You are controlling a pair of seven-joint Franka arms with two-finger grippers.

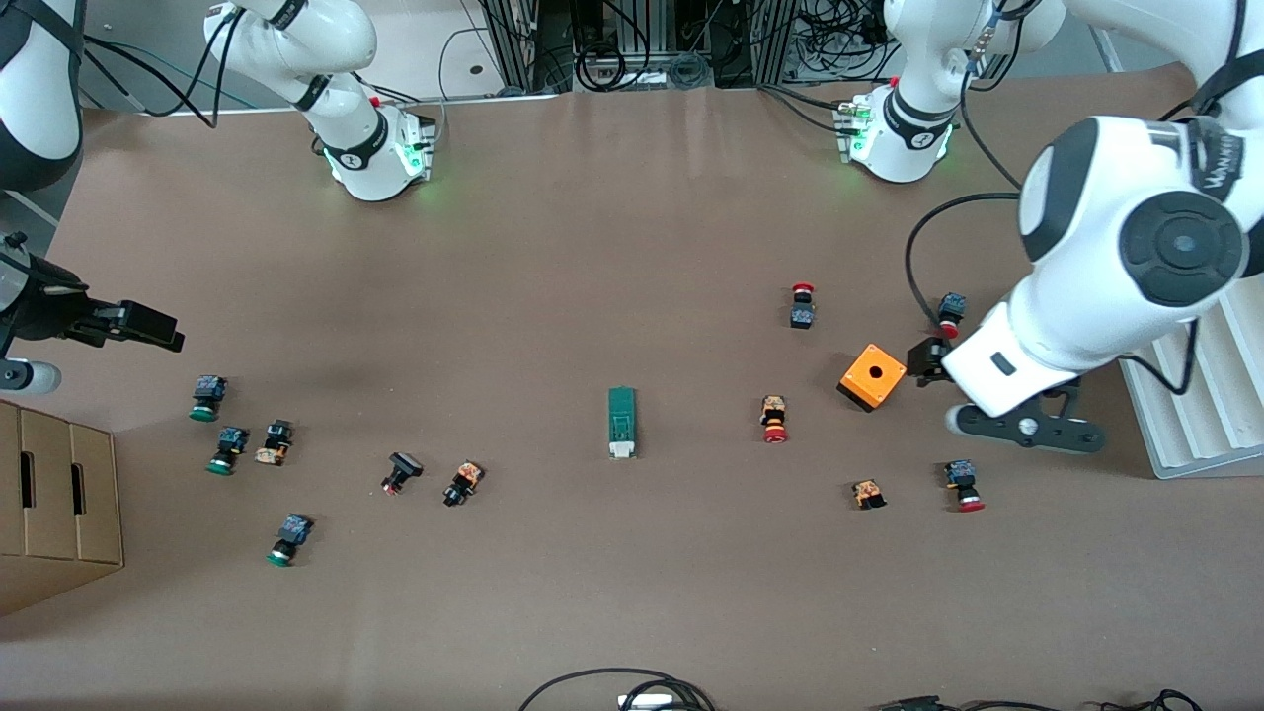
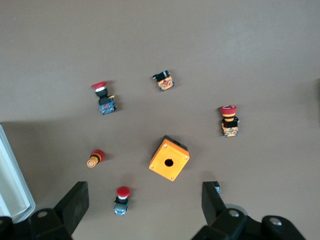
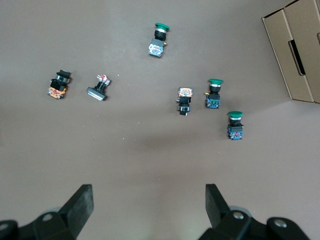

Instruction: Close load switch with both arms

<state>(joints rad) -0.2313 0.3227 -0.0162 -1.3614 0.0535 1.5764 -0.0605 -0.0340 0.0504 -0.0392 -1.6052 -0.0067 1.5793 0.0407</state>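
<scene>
The load switch (image 1: 621,423), a narrow green block with a white end, lies in the middle of the table, apart from both grippers and out of both wrist views. My left gripper (image 1: 930,357) hangs open and empty beside the orange box (image 1: 873,376) at the left arm's end. In the left wrist view the left gripper (image 2: 142,205) frames a small red-capped button (image 2: 121,199). My right gripper (image 1: 133,324) is open and empty over the right arm's end of the table. In the right wrist view the right gripper (image 3: 147,202) has only bare table between its fingers.
Red-capped buttons (image 1: 773,419) lie scattered around the orange box (image 2: 169,158). Green-capped buttons (image 1: 206,397) and black ones (image 1: 400,471) lie toward the right arm's end. A cardboard box (image 1: 49,494) and a white rack (image 1: 1200,395) stand at the table's two ends.
</scene>
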